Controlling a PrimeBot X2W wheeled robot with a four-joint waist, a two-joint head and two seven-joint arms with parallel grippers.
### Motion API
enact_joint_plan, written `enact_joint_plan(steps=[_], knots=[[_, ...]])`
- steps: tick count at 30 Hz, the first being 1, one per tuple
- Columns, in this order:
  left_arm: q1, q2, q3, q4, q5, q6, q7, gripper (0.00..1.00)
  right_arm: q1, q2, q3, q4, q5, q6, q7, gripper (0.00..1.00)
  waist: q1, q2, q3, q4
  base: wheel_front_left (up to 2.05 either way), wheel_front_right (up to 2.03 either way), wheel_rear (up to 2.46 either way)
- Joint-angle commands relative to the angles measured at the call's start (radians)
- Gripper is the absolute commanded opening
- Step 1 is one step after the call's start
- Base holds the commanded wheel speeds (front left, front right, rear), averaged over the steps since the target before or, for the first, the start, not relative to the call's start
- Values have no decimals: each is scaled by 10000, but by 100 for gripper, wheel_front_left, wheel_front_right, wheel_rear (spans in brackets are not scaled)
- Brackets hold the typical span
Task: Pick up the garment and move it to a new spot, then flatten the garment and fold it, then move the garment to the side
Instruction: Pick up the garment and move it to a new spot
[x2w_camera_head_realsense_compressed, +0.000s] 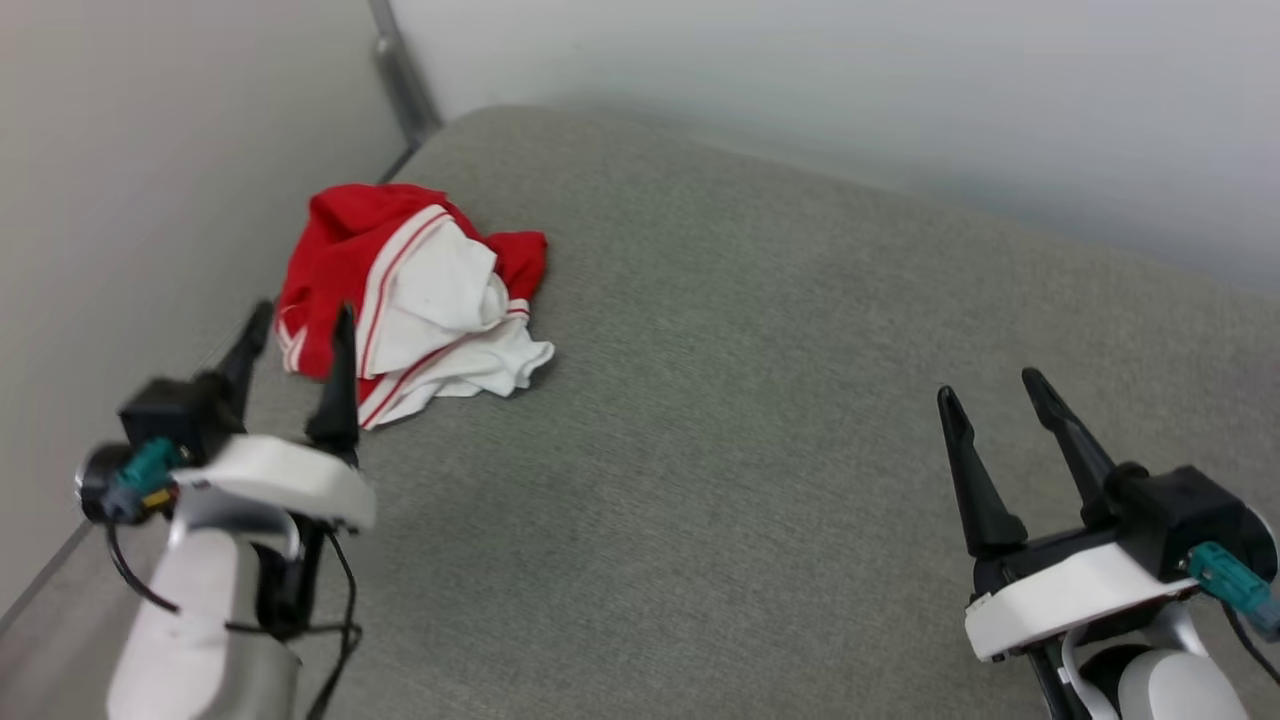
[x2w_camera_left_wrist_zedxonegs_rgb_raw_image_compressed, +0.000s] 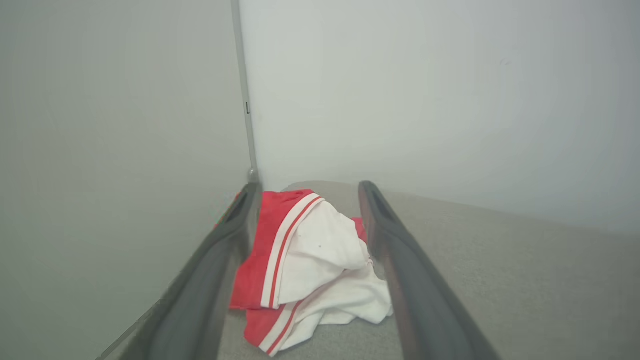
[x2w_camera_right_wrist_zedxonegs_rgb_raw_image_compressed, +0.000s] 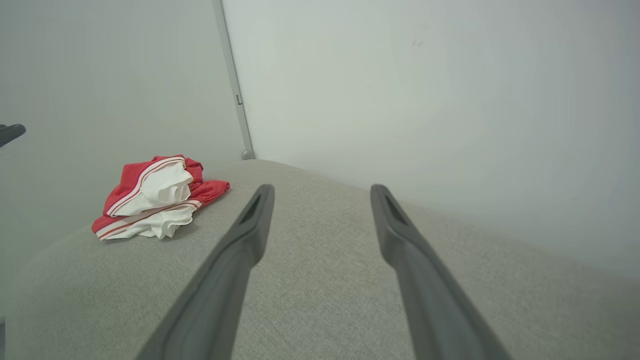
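a crumpled red and white shirt (x2w_camera_head_realsense_compressed: 410, 300) lies in a heap on a grey cloth-covered surface (x2w_camera_head_realsense_compressed: 750, 480), near the far left corner where two pale walls (x2w_camera_head_realsense_compressed: 800, 80) meet. the left pincer (x2w_camera_head_realsense_compressed: 303, 313) hovers close by the shirt's near edge, apparently not touching it. its two dark fingers are spread wide, empty, and lined up with the heap. the right pincer (x2w_camera_head_realsense_compressed: 988, 385) sits well apart from the shirt at the lower right, also wide open and holding nothing.

the task looks barely begun. the shirt is not yet lifted, so picking it up, moving it, flattening it, folding it and setting it aside all seem left to do.

the head view takes in both arms, the shirt, and the wide stretch of surface between them. the left wrist view frames the shirt between that pincer's fingers, with striped trim and a white panel on top. the right wrist view shows the shirt from the side, off to the left, as a low mound. a dark fingertip (x2w_camera_right_wrist_zedxonegs_rgb_raw_image_compressed: 10, 134), likely the other pincer's, pokes in at the left edge.
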Motion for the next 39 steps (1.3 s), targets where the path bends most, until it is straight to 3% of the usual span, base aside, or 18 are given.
enact_joint_plan(steps=[1,6,11,18,23,33,34,35,39], knots=[[-415,173,-27,69,-77,1,52,100,-215,-95,-12,-94,-63,-3,35,100,0,0,571,-513,0,0,0],[-1880,798,-59,508,-893,1,1104,100,-603,-278,-2,-335,-10,-1,158,100,0,0,1482,-1172,0,0,0],[-3032,1884,-445,902,-2029,3,2562,100,-1012,-446,-37,-478,34,-1,169,100,0,0,2395,-1767,0,0,0],[-3975,3185,-669,2098,-3007,2,5336,100,-1468,-563,-41,-613,38,-1,111,100,0,0,3472,-2341,0,0,0],[-4204,3779,-887,2899,-3530,2,7060,100,-1826,-689,72,-598,117,-1,51,100,0,0,4009,-2582,0,0,0],[-3964,3565,-767,4431,-4385,124,8809,100,-2279,-795,132,-484,218,-1,6,100,0,0,4525,-2826,0,0,0],[-3972,3532,-780,4495,-4368,145,8745,40,-2295,-807,99,-481,218,-3,3,100,0,0,4530,-2835,0,0,0],[-3981,3485,-786,4530,-4354,182,8660,0,-2301,-814,69,-465,206,-1,-4,100,0,0,4521,-2831,0,0,0],[-4119,3512,-827,4558,-4160,390,8134,0,-2176,-773,-25,-382,194,-1,-20,100,0,0,4253,-2764,0,0,0]])
